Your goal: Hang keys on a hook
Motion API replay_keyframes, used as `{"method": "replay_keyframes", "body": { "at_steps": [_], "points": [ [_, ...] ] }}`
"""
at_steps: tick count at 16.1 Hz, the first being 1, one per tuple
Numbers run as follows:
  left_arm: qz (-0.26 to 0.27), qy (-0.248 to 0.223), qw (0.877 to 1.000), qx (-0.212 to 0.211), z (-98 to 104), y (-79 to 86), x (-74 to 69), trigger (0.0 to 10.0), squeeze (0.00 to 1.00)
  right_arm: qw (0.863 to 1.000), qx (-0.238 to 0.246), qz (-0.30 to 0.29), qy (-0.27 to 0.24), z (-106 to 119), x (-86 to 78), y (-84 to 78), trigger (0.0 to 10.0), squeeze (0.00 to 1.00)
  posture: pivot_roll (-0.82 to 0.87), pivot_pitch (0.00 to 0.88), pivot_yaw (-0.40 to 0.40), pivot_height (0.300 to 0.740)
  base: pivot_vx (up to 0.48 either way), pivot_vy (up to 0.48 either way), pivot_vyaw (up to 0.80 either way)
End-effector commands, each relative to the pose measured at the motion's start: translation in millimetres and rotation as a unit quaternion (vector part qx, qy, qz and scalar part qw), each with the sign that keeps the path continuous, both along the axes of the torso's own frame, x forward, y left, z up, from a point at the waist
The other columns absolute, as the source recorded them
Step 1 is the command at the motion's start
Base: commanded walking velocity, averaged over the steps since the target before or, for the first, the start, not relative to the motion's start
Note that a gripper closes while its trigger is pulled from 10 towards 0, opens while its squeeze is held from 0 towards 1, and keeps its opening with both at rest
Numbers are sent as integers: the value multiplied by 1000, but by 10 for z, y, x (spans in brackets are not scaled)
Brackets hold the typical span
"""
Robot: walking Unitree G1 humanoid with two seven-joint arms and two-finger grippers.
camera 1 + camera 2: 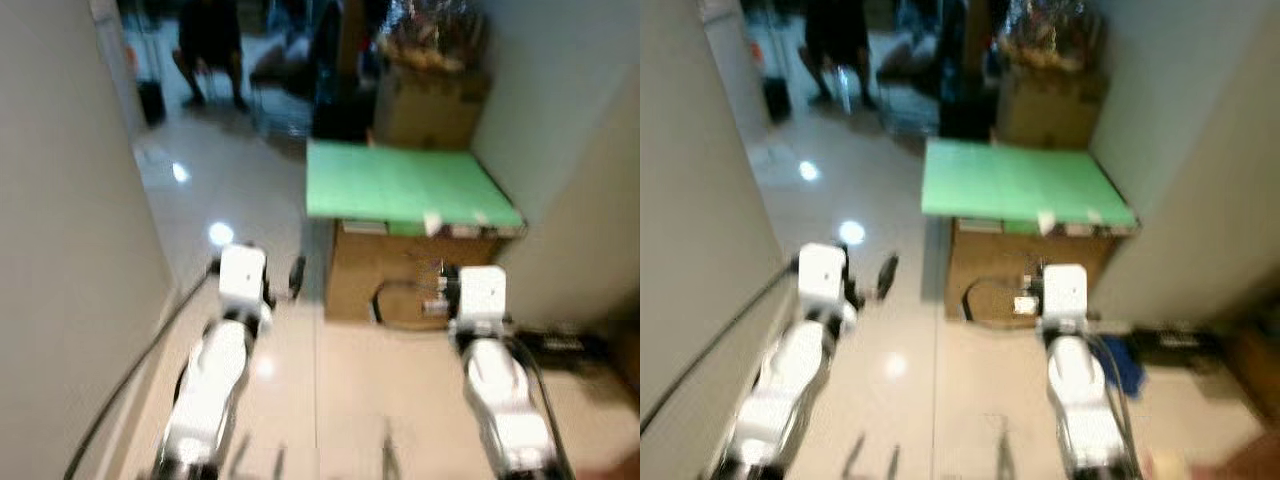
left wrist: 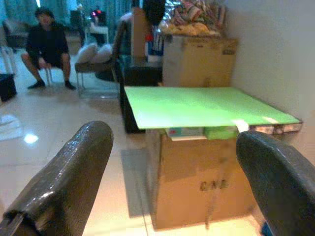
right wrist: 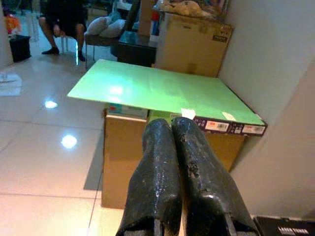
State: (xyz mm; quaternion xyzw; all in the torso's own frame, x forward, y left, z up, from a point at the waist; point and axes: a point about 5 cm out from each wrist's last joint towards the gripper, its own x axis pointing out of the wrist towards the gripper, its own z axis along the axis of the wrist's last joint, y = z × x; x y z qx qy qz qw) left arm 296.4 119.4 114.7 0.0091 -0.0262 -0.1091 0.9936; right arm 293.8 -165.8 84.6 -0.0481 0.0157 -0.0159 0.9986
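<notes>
Left gripper (image 2: 172,196) is hanging spread wide, lower left. Green board (image 1: 405,185) is sitting on a box (image 1: 400,280), centre. Right gripper (image 3: 179,162) is pressing shut, lower right, maybe pinching keys; can't tell. Keys: light, jangly; grip the ring.

Ahead of you a green board (image 1: 405,186) lies flat across a brown cardboard box (image 1: 400,275), tucked against the pale wall (image 1: 1180,120) on the right, and it blocks the way forward on that side; a taller carton (image 3: 194,44) stands just behind it. On your left another wall (image 1: 60,230) runs close alongside, leaving a corridor of shiny tiled floor (image 1: 230,200) between it and the box. At the corridor's far end a seated person (image 2: 47,46), a chair (image 2: 96,61) and a dark cabinet (image 2: 140,69) stand in the way.
</notes>
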Motion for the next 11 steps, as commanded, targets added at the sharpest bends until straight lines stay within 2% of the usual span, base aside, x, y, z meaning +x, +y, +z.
{"method": "replay_keyframes", "body": {
  "at_steps": [1, 5, 8, 11],
  "points": [
    [4, 0, 1000, 2, 4, 6, 1, 10000, 0, 1000, -5, 2, -9, 42, 23, -10, 0, 0, -56, 0, -39, 732, -337, 0, 600],
    [13, 13, 1000, -2, -29, 38, 32, 10000, 0, 1000, -7, 19, -7, 34, 36, 55, 0, 0, -54, 0, -37, 732, 0, 0, 800],
    [35, 23, 999, -16, -56, 142, 52, 10000, 0, 999, -5, 32, -11, 50, 53, 87, 0, 0, -53, 0, -39, 732, 0, 0, 771],
    [44, 25, 999, -9, -73, 176, 50, 10000, 0, 999, -1, 33, -9, 44, 64, 83, 0, 0, -53, 0, -39, 732, 0, 0, 742]
  ]
}}
